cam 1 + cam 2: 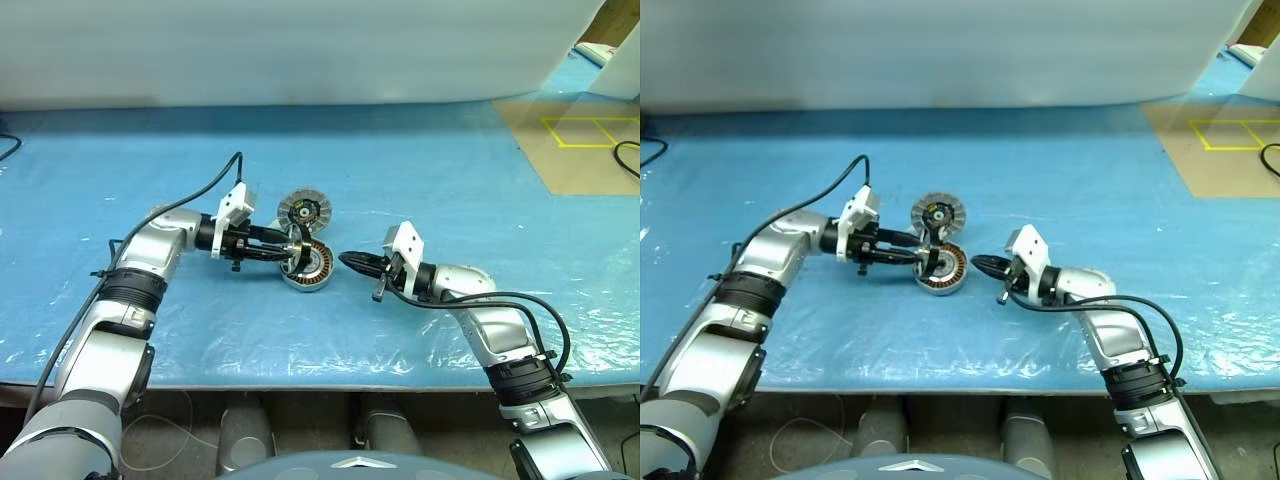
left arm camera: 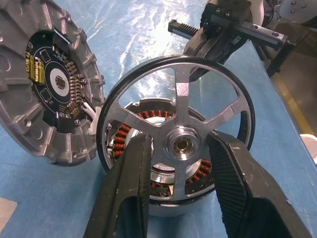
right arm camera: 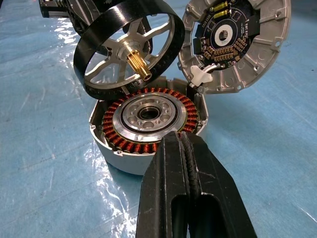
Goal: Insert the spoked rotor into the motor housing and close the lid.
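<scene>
1. Work surface: a table covered with blue plastic sheet, wrinkled and glossy, with a white wall behind.
2. Motor housing: a round silver-grey shell that lay open on the sheet near the middle, between the two arms. A ring of copper-brown windings and a silver centre with a bearing hole showed inside.
3. Lid: a grey ribbed disc with a dark circuit board at its centre. It stood tilted open at the housing's far edge, joined there by a small white fitting and wires, inner face turned toward the housing.
4. Spoked rotor: a black-rimmed wheel with silver spokes and a hub carrying a brass toothed shaft. It was held tilted just above the housing's opening, its lower rim down at the housing's edge and not seated inside.
5. Left gripper: it reached in from the left, its two black fingers closed on the rotor, one on each side of the hub between spokes.
6. Right gripper: its fingers were pressed together, holding nothing. Their tips pointed at the housing's near wall, just beside it; contact could not be confirmed.
</scene>
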{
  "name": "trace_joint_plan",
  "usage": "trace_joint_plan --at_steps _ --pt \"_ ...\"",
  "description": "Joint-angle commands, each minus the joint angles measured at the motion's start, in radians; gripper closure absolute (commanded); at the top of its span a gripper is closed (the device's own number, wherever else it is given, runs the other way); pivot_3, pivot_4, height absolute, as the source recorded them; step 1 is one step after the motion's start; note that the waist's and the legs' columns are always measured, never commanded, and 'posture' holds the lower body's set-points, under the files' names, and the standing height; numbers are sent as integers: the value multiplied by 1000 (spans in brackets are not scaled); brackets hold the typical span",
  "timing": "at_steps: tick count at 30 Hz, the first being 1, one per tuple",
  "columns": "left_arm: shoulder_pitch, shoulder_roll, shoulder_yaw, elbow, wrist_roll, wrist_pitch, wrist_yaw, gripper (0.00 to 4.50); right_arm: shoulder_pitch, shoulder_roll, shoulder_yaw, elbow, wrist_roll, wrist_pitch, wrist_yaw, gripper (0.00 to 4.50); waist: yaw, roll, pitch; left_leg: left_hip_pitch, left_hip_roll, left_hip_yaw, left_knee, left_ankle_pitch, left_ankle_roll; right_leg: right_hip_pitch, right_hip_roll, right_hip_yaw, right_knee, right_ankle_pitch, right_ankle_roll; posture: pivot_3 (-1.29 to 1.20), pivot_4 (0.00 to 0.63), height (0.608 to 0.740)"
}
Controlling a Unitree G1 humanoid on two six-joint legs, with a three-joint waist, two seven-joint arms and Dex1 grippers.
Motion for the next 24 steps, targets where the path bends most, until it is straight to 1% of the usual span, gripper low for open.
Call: trace_joint_plan --at_steps 1,2,4,9,10,24 --pt "-25 1 22 -4 2 -9 -13 2741 -1 -5 -15 -12 5 -23 0 4500 0 0 0 0 0 0 0 0 0 0 0 0 0 0 0 0 150 740" --pt "-26 2 21 -3 4 -7 -12 2365 -1 -5 -15 -12 4 -24 0 4500 0 0 0 0 0 0 0 0 0 0 0 0 0 0 0 0 150 740" --pt "-29 3 22 2 12 -11 -6 1824 -1 -5 -15 -10 2 -25 1 4500 0 0 0 0 0 0 0 0 0 0 0 0 0 0 0 0 150 740" --pt "-43 8 31 16 21 -21 7 168 -2 -5 -13 -7 -1 -27 2 4500 0 0 0 0 0 0 0 0 0 0 0 0 0 0 0 0 150 740" --pt "-44 10 32 17 22 -21 6 7 -3 -5 -13 -7 -2 -27 2 4500 0 0 0 0 0 0 0 0 0 0 0 0 0 0 0 0 150 740" --pt "-12 17 64 -26 19 -21 27 7 -17 0 -8 3 -6 -36 6 4500 0 0 0 0 0 0 0 0 0 0 0 0 0 0 0 0 150 740"
